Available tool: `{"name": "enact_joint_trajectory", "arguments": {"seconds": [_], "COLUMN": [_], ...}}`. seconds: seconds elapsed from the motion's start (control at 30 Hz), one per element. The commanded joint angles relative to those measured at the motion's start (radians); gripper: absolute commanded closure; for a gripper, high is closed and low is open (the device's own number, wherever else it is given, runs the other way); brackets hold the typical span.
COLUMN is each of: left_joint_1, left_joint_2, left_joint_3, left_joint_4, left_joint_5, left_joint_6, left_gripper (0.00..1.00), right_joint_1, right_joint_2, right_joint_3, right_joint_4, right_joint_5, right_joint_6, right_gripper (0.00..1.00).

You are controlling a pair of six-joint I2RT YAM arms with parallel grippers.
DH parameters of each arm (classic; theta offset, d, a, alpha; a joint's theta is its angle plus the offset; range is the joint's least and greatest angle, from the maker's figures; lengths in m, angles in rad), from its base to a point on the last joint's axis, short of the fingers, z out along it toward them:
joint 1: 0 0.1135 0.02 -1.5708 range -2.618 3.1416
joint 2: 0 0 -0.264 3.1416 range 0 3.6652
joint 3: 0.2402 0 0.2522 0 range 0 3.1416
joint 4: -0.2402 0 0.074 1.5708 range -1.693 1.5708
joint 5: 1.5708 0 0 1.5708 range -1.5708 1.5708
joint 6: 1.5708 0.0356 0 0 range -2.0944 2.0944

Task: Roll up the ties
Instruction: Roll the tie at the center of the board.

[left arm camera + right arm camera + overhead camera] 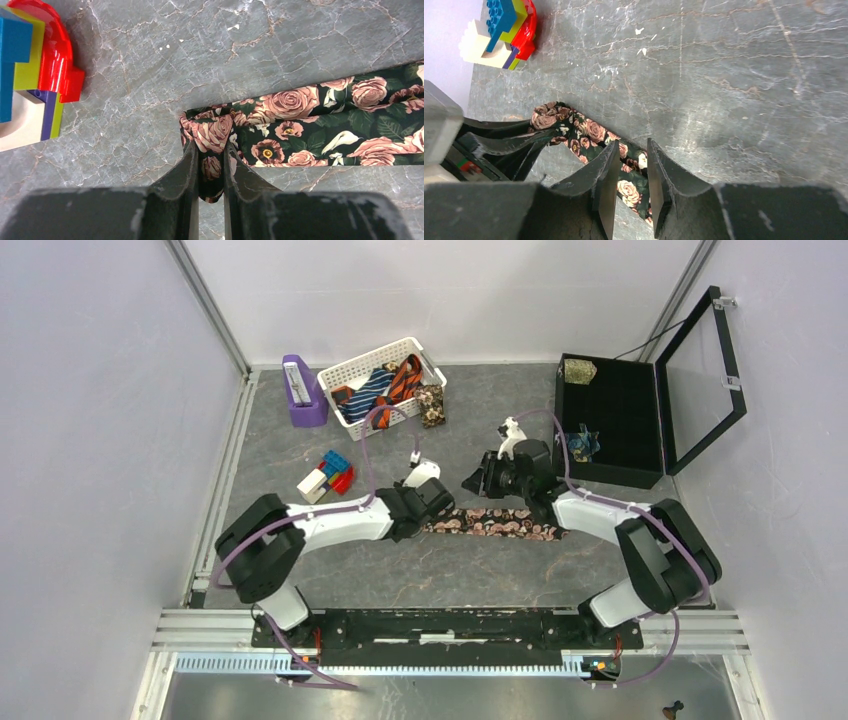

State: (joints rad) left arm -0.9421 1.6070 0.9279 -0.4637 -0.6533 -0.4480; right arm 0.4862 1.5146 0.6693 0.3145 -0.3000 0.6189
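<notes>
The dark tie with pink-cream flowers (500, 523) lies flat across the middle of the table, running left to right. My left gripper (432, 508) is at its left end. In the left wrist view my left gripper (210, 155) is shut on the folded tip of the tie (310, 125). My right gripper (478, 483) hovers just behind the tie's middle. In the right wrist view its jaws (630, 160) stand a little apart and empty, with the tie (591, 131) on the table below them. Other ties (385, 385) lie in a white basket.
The white basket (352, 367) and a purple holder (303, 390) stand at the back left. Toy blocks (327, 477) (35, 65) (504, 27) sit left of the tie. An open black case (625, 410) at the back right holds an olive-gold roll (579, 370) and a teal roll (582, 443).
</notes>
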Motion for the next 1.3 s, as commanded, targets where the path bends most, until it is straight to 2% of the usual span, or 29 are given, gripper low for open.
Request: {"name": "enact_joint_trajectory", "arguments": {"seconds": [0.0, 0.17, 0.4, 0.57, 0.9, 1.27], "left_joint_1": [-0.041, -0.078, -0.097, -0.107, -0.119, -0.118], "left_joint_2": [0.076, 0.149, 0.227, 0.258, 0.214, 0.131], "left_joint_3": [0.071, 0.114, 0.152, 0.183, 0.206, 0.228], "left_joint_4": [-0.049, -0.064, -0.049, -0.062, -0.097, -0.099], "left_joint_5": [-0.083, -0.094, -0.038, -0.030, 0.049, 0.083], "left_joint_6": [-0.026, -0.033, -0.043, -0.048, -0.037, -0.042], "left_gripper": [0.95, 0.92, 0.78, 0.74, 0.53, 0.44], "right_joint_1": [-0.038, -0.089, -0.129, -0.135, -0.143, -0.143], "right_joint_2": [-0.061, -0.112, -0.151, -0.165, -0.174, -0.169], "right_joint_3": [-0.024, -0.039, -0.048, -0.052, -0.057, -0.063], "right_joint_4": [-0.017, -0.044, -0.061, -0.062, -0.060, -0.049], "right_joint_5": [0.019, 0.021, 0.009, 0.003, -0.002, -0.018], "right_joint_6": [-0.036, -0.055, -0.064, -0.063, -0.059, -0.054], "right_gripper": [0.66, 0.66, 0.65, 0.65, 0.65, 0.65]}}
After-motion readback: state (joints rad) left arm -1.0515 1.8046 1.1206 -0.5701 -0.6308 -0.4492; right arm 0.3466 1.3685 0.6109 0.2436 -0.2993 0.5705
